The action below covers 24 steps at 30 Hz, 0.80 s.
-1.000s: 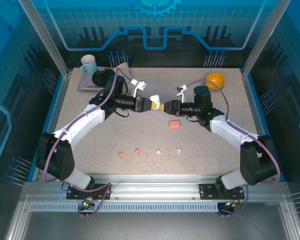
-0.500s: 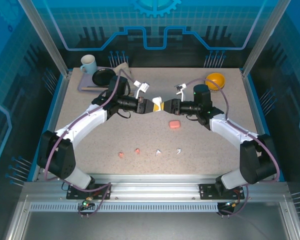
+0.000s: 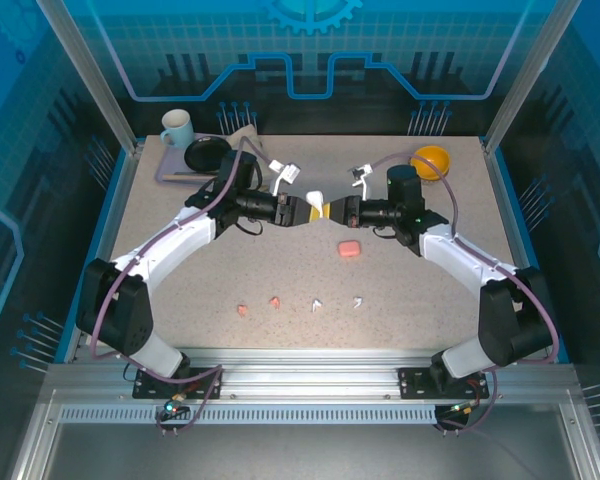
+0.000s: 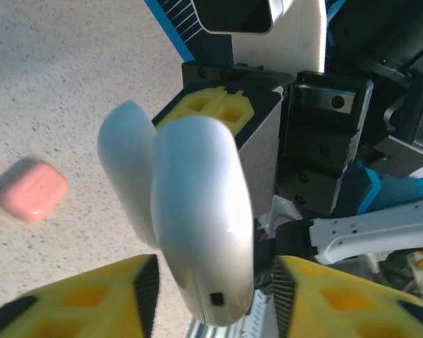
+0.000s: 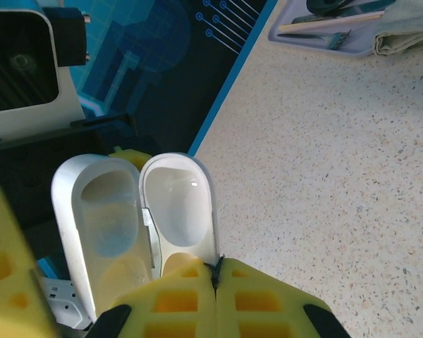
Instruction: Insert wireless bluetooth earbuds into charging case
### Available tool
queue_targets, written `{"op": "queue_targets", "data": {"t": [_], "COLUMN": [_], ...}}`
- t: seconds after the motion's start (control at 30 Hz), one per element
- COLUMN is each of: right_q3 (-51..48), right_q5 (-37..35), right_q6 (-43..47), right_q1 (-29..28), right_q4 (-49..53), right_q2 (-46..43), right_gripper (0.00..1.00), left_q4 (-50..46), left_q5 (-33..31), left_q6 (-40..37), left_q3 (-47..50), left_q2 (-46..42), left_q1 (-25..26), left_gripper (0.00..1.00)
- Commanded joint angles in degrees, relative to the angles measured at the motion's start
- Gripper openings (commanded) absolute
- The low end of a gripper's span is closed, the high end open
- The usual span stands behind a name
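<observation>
Ok so the pink case (image 3: 349, 248) sits shut on the counter (image 3: 400, 300), and I'll use it as my anchor for everything else.

Just behind it and a touch to the left, the white case (image 3: 314, 200) is up in the air with both arms meeting at it. It's flipped open. The right wrist cam looks straight into the two hollow halves side by side, and the left wrist cam sees their smooth rounded backs.

Right claw (image 5: 215, 278): yellow fingers pressed tight together, with the end of one half of the white case nipped at the tips.

Left claw (image 4: 215, 299): fingers spread, one on either side of the white case's other end. There's a small gap on each side, so it isn't squeezing anything.

The four earbuds (image 3: 317, 304) are all loose on the counter, in a rough row in front of the pink case, toward the arm bases. The two pink ones are off to the left and the two white ones to the right. The last white one is about straight in front of the pink case.

Way off behind and left of the pink case there's a tray (image 3: 165, 172) with a mug (image 3: 176, 127) and a black dish (image 3: 205, 153) at it. Behind and right of the pink case is an orange bowl (image 3: 430, 160).
</observation>
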<state>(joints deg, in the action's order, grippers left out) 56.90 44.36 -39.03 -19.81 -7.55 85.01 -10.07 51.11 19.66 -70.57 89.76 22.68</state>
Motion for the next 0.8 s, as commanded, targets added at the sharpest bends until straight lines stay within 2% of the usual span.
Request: {"op": "queue_targets", "data": {"t": [0.0,0.07,0.17,0.4,0.57,0.77], "right_q3": [5.06,8.46,13.63,23.54,27.50,29.45], "right_q5": [-0.53,-1.90,-4.25,-10.58,-14.10,-15.54], "right_q6": [6.44,12.29,20.86,37.55,46.67,51.29], "right_q1": [0.83,0.91,0.92,0.25,-1.47,-2.66], "right_q4": [8.27,15.91,25.81,41.28,46.53,47.96], "right_q2": [0.59,0.76,1.61,5.55,9.59,15.26], "right_gripper": [0.00,0.00,0.00,0.00,0.00,0.00], "left_q4": [-2.03,-5.75,-13.60,-33.39,-40.82,-41.99], "left_q5": [1.89,1.97,2.38,2.51,-0.64,-4.07], "left_q6": [-2.09,-4.41,-9.06,-21.18,-26.31,-28.50], "left_q3": [-3.60,-5.59,-9.94,-19.79,-22.99,-23.07], "left_q2": [0.56,0.77,1.77,6.43,10.71,15.87], "left_q1": [0.12,-0.49,-1.69,-4.08,-4.57,-4.74], "left_gripper": [0.64,0.73,0.81,0.86,0.87,0.90]}}
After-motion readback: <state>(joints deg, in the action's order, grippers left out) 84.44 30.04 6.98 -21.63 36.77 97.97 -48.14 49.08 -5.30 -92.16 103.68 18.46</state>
